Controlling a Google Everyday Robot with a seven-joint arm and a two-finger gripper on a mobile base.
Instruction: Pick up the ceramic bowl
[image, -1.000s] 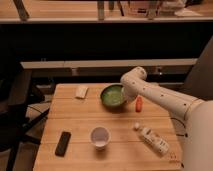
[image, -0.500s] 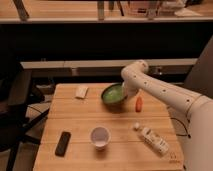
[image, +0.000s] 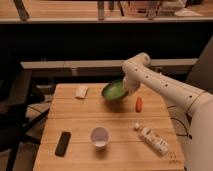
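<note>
The ceramic bowl (image: 114, 91) is dark green with a pale green inside. It is tilted and held above the far middle of the wooden table (image: 75, 120). My gripper (image: 127, 88) is at the bowl's right rim, shut on it, with the white arm (image: 160, 85) reaching in from the right. The bowl's underside casts a shadow on the table below.
A white cup (image: 100, 136) stands near the front middle. A black phone-like slab (image: 63, 143) lies front left. A white packet (image: 81, 91) lies far left. An orange carrot-like thing (image: 139, 103) lies right of the bowl. A white bottle (image: 151, 138) lies front right.
The bowl has left the table: it has been lifted and tilted, held at its right rim, and the arm has risen a little.
</note>
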